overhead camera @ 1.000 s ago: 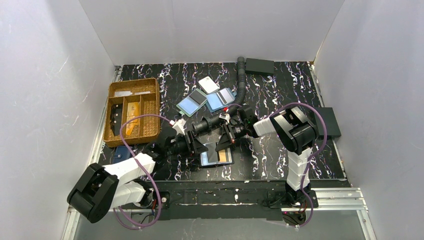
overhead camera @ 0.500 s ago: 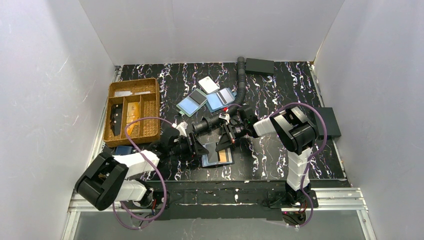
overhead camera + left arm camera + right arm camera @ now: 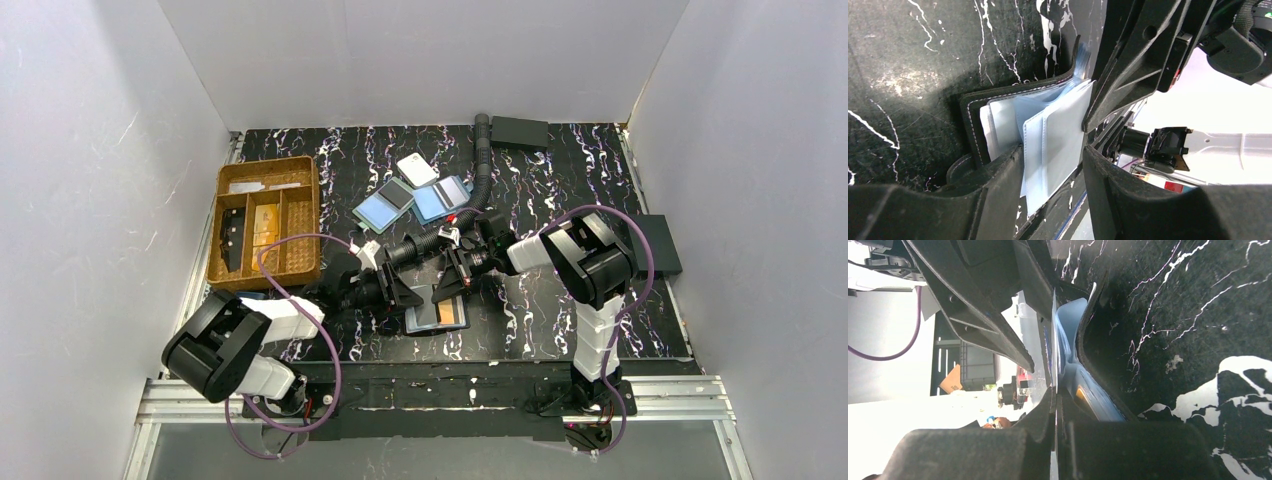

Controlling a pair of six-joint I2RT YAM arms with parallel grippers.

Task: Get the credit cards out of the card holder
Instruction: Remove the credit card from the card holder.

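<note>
From above, the small black folding card holder lies open on the black marbled table near the front, between the two claws. An orange card shows inside it. The left claw is at its left edge and the right claw is at its far edge. In the left wrist view, the left claw's fingers are apart, with a thin pale blue plastic sheet of the holder between them. In the right wrist view, the right claw's fingers are pressed together on that sheet's edge. I cannot tell if it is a card or a sleeve.
</note>
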